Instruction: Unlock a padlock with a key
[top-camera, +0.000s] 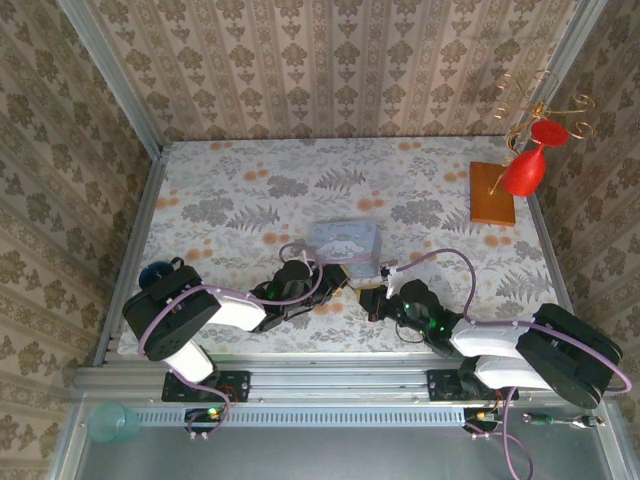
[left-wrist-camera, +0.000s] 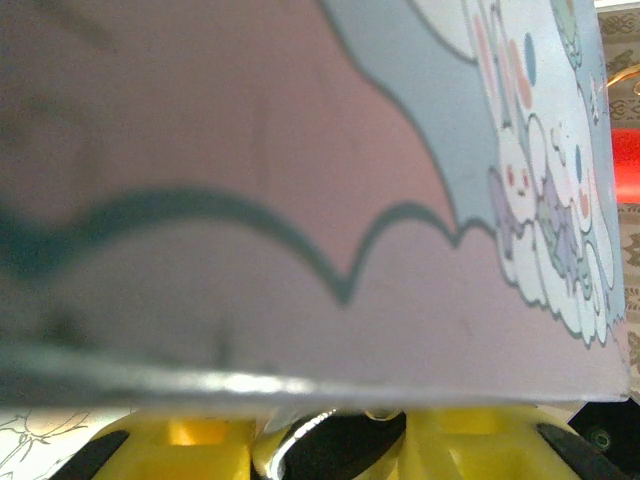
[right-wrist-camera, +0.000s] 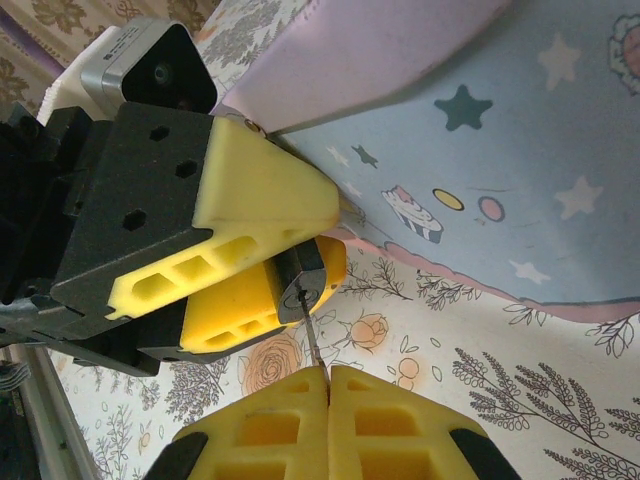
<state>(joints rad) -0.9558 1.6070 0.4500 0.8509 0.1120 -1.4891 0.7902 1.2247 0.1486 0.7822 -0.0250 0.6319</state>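
Note:
The dark padlock (right-wrist-camera: 303, 288) sits clamped between the yellow fingers of my left gripper (right-wrist-camera: 335, 242), its keyhole end facing the right wrist camera. A thin metal key (right-wrist-camera: 313, 345) runs from that keyhole down into my right gripper (right-wrist-camera: 328, 385), whose two yellow fingers are shut on its end. In the left wrist view the padlock's black body and silvery shackle (left-wrist-camera: 335, 445) show between the yellow fingers (left-wrist-camera: 180, 440), just under the tin. From above, the left gripper (top-camera: 338, 283) and right gripper (top-camera: 372, 298) meet tip to tip near the table's front.
The pastel cartoon tin (top-camera: 345, 241) lies flat directly behind both grippers, close to the left fingers. A wooden stand with gold wire and red pieces (top-camera: 522, 170) is at the back right. A teal cup (top-camera: 112, 422) sits off the table at front left.

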